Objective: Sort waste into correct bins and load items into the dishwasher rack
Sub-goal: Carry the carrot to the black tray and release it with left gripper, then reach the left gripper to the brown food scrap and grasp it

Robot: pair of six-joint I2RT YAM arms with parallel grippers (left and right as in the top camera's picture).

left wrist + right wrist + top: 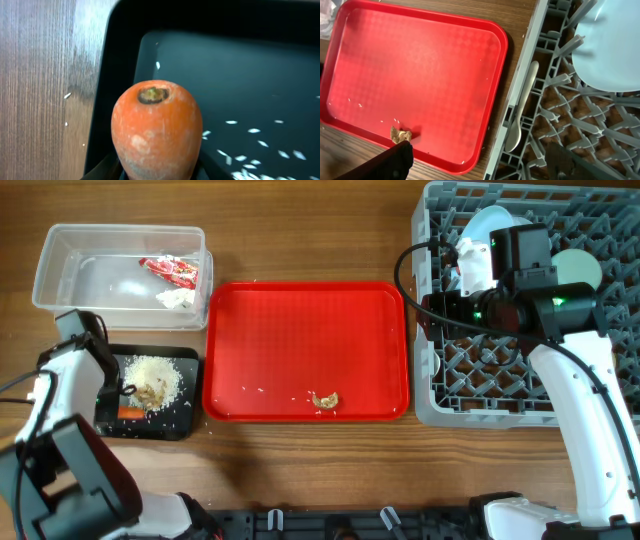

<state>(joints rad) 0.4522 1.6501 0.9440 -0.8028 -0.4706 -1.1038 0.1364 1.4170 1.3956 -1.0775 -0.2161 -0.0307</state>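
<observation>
My left gripper [119,404] [156,174] is shut on the small orange carrot [156,127], low over the left end of the black tray [185,425] [240,65]. That tray holds white rice [157,372] and a brownish scrap [150,392]. The clear tub [60,250] holds the red wrapper [172,270] and the white tissue [177,298]. My right gripper [433,310] [482,165] is open and empty above the left edge of the grey rack [520,405] [530,55]. The white spoon [519,117], a light blue plate [612,47] [488,225] and the pale green saucer [578,266] are in the rack.
The flat red serving tray [305,310] [410,65] lies between the bins and the rack. A brownish food scrap [325,399] [400,135] and a few rice crumbs lie near its front edge.
</observation>
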